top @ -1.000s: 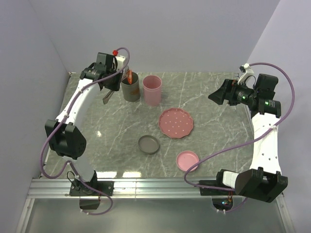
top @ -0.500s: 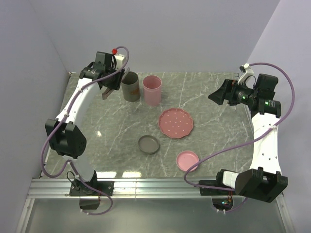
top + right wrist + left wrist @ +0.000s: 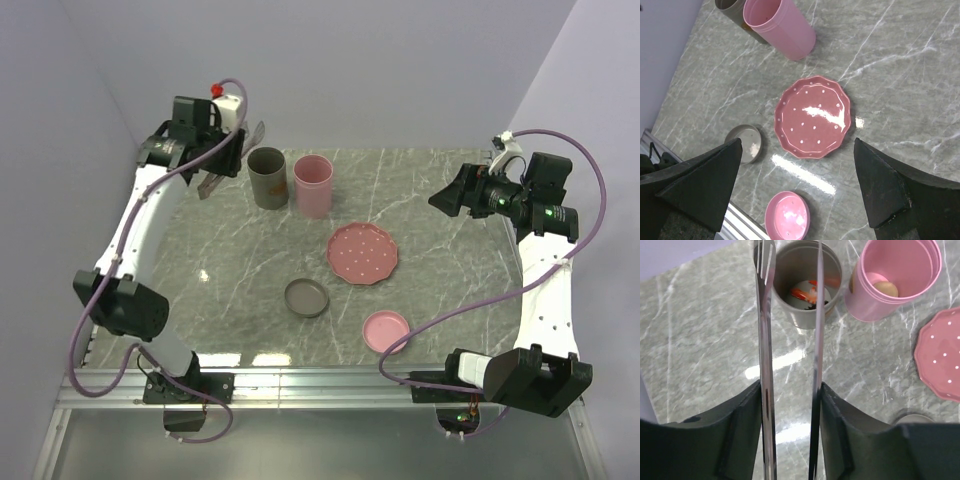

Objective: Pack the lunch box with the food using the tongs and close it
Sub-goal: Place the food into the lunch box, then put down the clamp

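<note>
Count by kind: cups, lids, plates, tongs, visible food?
Cups: 2 (grey cup, pink cup)
Lids: 2 (grey lid, pink lid)
Plates: 1 (pink plate)
Tongs: 1
Food visible: 2 (shrimp piece, beige ball)
Total: 8

The table (image 3: 450,280) was grey marble, veined white. One grey cup (image 3: 267,178), one pink cup (image 3: 312,186); one grey lid (image 3: 306,297), one pink lid (image 3: 386,330). The plate (image 3: 362,252) was pink, dotted white. The shrimp piece (image 3: 807,292) was red-orange, the ball (image 3: 886,288) beige, the tongs (image 3: 765,340) silvery grey.
</note>
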Robot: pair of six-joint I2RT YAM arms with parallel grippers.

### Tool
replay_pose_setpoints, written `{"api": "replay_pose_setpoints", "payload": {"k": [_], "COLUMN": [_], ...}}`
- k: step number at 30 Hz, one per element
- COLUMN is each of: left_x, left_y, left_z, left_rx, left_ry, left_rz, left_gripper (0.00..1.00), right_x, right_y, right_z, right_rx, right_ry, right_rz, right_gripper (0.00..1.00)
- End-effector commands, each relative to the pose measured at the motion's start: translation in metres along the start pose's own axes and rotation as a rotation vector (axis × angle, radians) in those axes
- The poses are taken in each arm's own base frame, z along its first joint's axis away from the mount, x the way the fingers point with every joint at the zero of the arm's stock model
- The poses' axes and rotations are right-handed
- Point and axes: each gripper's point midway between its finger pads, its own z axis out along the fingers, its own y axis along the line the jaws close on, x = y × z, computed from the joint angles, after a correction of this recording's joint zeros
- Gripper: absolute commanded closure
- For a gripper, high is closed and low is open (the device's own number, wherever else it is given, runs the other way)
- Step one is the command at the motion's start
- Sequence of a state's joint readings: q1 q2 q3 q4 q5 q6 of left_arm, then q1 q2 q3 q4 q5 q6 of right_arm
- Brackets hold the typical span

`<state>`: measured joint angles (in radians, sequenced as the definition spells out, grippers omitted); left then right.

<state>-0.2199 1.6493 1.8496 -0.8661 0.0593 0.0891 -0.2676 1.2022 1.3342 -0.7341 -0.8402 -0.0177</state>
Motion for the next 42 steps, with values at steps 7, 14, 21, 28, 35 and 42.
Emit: {"api": "replay_pose_setpoints", "payload": {"k": [7,14,21,28,35,42], "left_x": [0.018,0.070,0.118,0.159,0.187,0.207], "left_y": [0.059,0.100,0.117,0.125,0.124,0.122], "left_z": [-0.035,0.000,0.046,0.090,0.113,0.125], "left_rx": [-0.074,-0.121,-0.135,-0.149,-0.137,-0.132], "left_ry": [-0.035,0.073,0.168,0.262,0.315,0.355], "left_rz": [-0.110,-0.166,-0.179,-0.172,-0.194,-0.210], "left_gripper": [0.46,0.45,0.44,0.44,0.40,0.38], "right_x": [0.002,0.010,0.018,0.027,0.031,0.042], "right_y": [0.005,0.001,-0.005,-0.007,-0.007,-0.001], "right_z": [-0.009,-0.007,-0.005,-0.004,-0.005,-0.003], "right_rx": [-0.003,0.004,0.013,0.007,0.024,-0.027], "right_ry": [0.003,0.034,0.063,0.095,0.094,0.144], "right_rz": [-0.047,-0.050,-0.055,-0.058,-0.103,-0.138], "right_gripper": [0.01,0.01,0.00,0.00,0.00,0.00]}}
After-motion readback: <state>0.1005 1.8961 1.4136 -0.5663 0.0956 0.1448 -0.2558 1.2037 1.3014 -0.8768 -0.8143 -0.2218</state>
